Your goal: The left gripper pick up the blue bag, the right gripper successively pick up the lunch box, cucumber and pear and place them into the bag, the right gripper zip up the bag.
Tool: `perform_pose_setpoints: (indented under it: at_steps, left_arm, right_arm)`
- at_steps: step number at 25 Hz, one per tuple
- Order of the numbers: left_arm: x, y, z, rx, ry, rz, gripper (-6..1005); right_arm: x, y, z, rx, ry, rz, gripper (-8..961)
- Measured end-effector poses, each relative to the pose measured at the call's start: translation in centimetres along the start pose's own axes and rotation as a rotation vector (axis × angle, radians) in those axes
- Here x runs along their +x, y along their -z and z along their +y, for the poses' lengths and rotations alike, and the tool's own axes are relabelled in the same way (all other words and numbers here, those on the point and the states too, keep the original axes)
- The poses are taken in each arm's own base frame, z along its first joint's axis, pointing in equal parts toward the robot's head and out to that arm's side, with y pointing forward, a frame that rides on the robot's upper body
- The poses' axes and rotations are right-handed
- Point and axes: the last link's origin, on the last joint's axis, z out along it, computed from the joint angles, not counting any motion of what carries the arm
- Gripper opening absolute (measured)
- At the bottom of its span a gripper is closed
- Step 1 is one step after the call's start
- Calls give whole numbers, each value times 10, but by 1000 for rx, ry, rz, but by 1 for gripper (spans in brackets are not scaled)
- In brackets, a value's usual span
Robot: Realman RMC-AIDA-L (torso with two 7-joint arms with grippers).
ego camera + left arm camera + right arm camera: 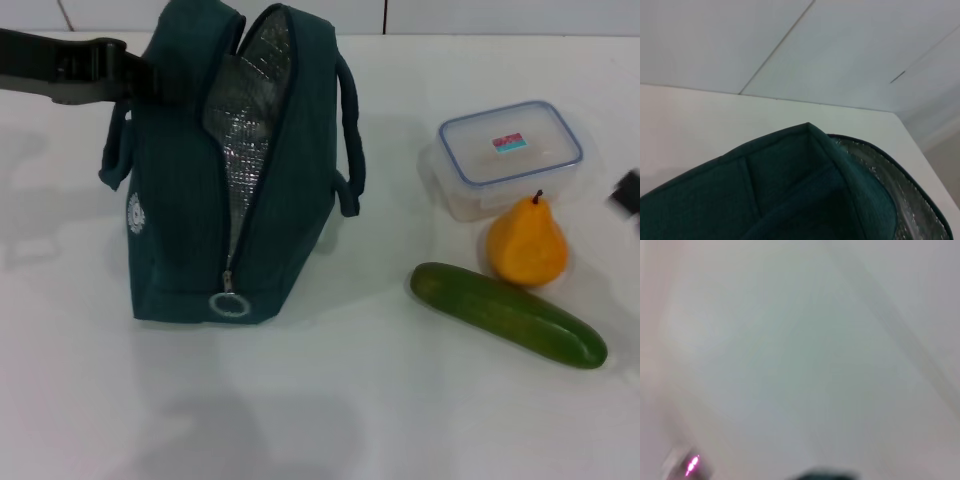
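Observation:
The blue bag (285,190) stands upright on the white table at the left, its zipper open and the silver foil lining (250,120) showing. My left gripper (150,76) reaches in from the left and is shut on the bag's top edge; the left wrist view shows that edge of the blue bag (790,190) close up. To the right of the bag lie the lunch box (510,150), the pear (527,245) in front of it, and the cucumber (505,313) nearest me. Only a black sliver of my right gripper (628,192) shows at the right edge, beside the lunch box.
The zipper's ring pull (229,303) hangs at the bag's lower front. Bare white table (320,410) stretches in front of the bag and the food. A tiled wall (790,45) rises behind the table's far edge.

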Motion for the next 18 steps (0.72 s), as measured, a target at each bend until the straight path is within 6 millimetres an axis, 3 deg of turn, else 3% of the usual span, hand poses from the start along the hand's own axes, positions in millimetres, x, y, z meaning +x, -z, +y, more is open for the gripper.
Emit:
perform_pose_setpoints:
  at_steps: [9, 18]
  left_arm:
    - [-1, -3, 0, -26, 8, -8, 44]
    - [4, -8, 5, -31, -16, -13, 45]
  right_arm:
    - [-10, 32, -38, 311, -410, -228, 857]
    - [-10, -6, -73, 457, -540, -192, 857]
